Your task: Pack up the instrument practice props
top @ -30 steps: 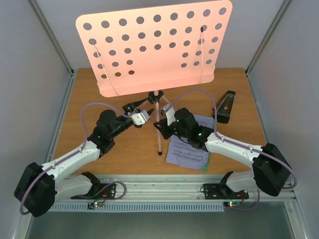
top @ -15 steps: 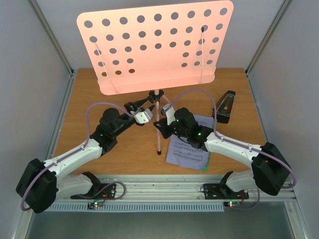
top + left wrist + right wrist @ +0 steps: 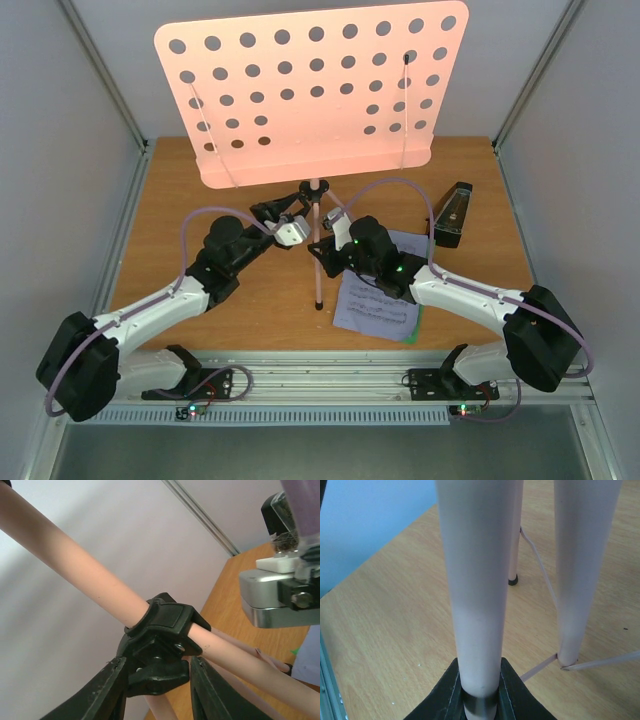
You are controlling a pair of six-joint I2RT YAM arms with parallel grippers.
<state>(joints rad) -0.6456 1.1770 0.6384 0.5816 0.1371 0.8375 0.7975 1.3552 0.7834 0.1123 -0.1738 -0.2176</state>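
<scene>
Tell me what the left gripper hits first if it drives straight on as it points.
The black collar on the tube of the pink stand. It sits between the fingertips of the left gripper, so contact looks near-immediate, though depth is hard to judge.

One pink music stand (image 3: 310, 95), one black metronome (image 3: 452, 215), one music sheet (image 3: 372, 308), two robot arms (image 3: 160, 310)

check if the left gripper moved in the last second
Yes. Against the still paper sheet, the left gripper edged right and slightly back, toward the stand.
</scene>
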